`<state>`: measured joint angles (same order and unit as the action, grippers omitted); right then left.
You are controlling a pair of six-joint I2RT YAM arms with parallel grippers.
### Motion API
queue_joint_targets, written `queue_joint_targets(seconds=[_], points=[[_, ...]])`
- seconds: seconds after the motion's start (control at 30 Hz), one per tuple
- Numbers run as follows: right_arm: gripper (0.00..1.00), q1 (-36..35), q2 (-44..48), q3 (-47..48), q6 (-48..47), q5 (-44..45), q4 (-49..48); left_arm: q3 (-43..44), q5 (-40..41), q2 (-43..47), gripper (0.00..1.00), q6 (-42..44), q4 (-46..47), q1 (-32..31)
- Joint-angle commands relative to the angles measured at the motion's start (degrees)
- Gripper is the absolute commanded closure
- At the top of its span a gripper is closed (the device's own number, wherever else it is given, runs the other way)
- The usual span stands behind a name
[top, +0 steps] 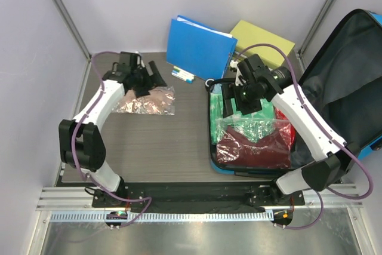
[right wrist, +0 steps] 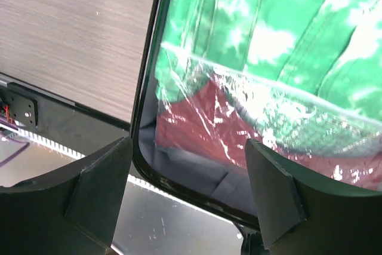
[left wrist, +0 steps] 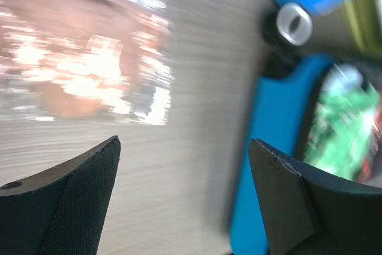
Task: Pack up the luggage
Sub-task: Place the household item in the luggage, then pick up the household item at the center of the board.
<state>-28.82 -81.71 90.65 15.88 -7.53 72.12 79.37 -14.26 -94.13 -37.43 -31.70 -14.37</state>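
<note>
Grey wood-grain table under both arms, and we find the luggage lying open on the right side. Its lid is thrown back to the right, with a green bagged garment and a dark red one in its base. Over that pile we see the right gripper hover, jaws spread wide, nothing between them. Far left, the left gripper hangs near a pink bagged garment — wide too, empty. At the back we spot a blue folder and a yellow-green box.

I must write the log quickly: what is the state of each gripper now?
Left gripper: open, holding nothing.
Right gripper: open, holding nothing.
</note>
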Motion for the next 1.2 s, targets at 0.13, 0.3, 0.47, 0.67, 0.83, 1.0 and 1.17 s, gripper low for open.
queue_joint_targets(seconds=[0.13, 0.3, 0.47, 0.67, 0.83, 1.0, 1.17], points=[[0.19, -0.54, -12.56, 9.53, 2.13, -3.80, -11.45, 3.59, 3.37, -2.11, 0.10, 10.01, -8.46, 13.56], [0.20, -3.08, -22.69, 23.48, 2.67, -6.44, -13.58, 8.33, 6.69, -7.46, 0.09, 14.66, -11.27, 20.86], [0.21, -6.07, -27.36, 27.91, 2.14, -8.64, -13.14, 13.35, 13.82, -12.39, 0.11, 20.37, -13.48, 22.45], [0.21, -6.95, -24.99, 22.48, 2.05, -8.29, -13.58, 20.64, 12.70, -21.00, 0.16, 24.69, -14.70, 26.23], [0.22, -6.95, -22.27, 19.57, 2.75, -7.15, -13.67, 22.14, 10.14, -25.93, 0.23, 25.13, -14.27, 27.64], [0.22, -6.87, -20.86, 17.72, 3.11, -5.83, -13.76, 21.44, 1.79, -28.57, 0.32, 23.81, -11.98, 29.75], [0.22, -6.95, -21.38, 18.15, 3.54, -6.71, -13.76, 21.70, 0.46, -31.29, 0.35, 23.63, -11.89, 29.75]])
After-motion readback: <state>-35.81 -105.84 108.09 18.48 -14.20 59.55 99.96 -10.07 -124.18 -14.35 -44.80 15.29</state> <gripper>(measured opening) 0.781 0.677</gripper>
